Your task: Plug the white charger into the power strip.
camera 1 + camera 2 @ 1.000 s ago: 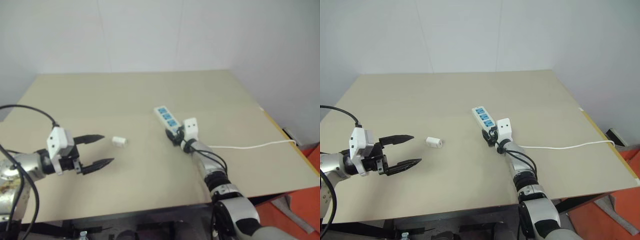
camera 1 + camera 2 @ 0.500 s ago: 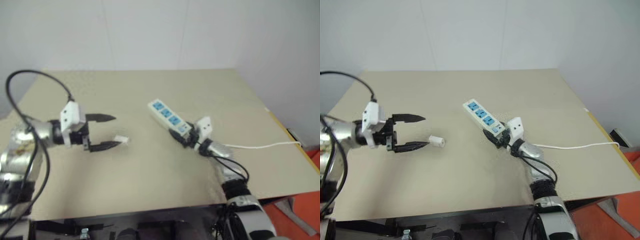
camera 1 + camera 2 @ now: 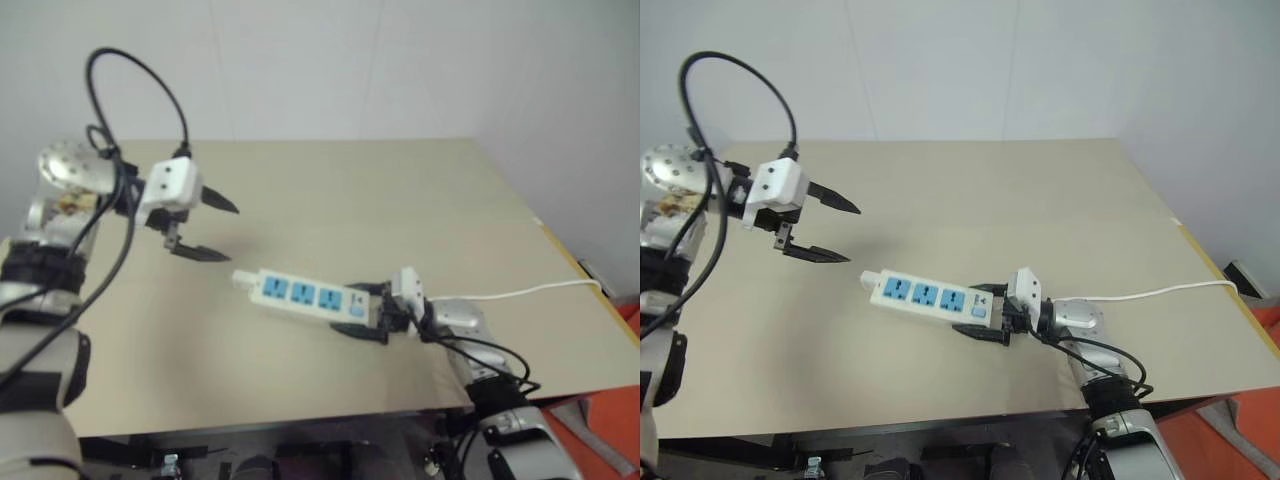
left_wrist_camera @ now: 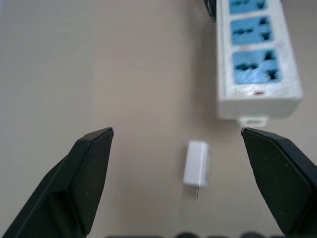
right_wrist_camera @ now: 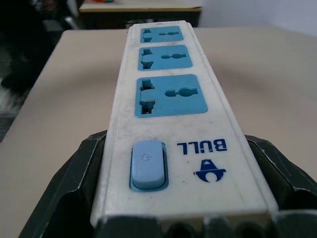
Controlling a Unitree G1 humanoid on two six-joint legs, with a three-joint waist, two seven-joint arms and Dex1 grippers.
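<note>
The power strip [image 3: 300, 294], a white bar with three blue sockets, is held crosswise above the tan table [image 3: 400, 190]. My right gripper [image 3: 342, 309] is shut on its switch end [image 5: 148, 163], one black finger [image 5: 74, 183] on each side. The white charger [image 4: 196, 162] is a small block lying flat just off the strip's far end [image 3: 240, 280], apart from it. My left gripper [image 3: 232, 233] hangs open in the air behind and to the left of the charger. In the left wrist view the charger sits between the spread fingers [image 4: 89, 163].
A thin white cable [image 3: 520, 292] runs from the strip's held end to the table's right edge. The table's front edge is close below the right gripper. A white wall stands behind the table. Orange floor [image 3: 625, 320] shows past the right edge.
The right gripper has lifted the strip, carried it toward the front and swung it crosswise, so its far end now hangs near the charger. The left gripper, still open, has risen and moved back. The camera has shifted.
</note>
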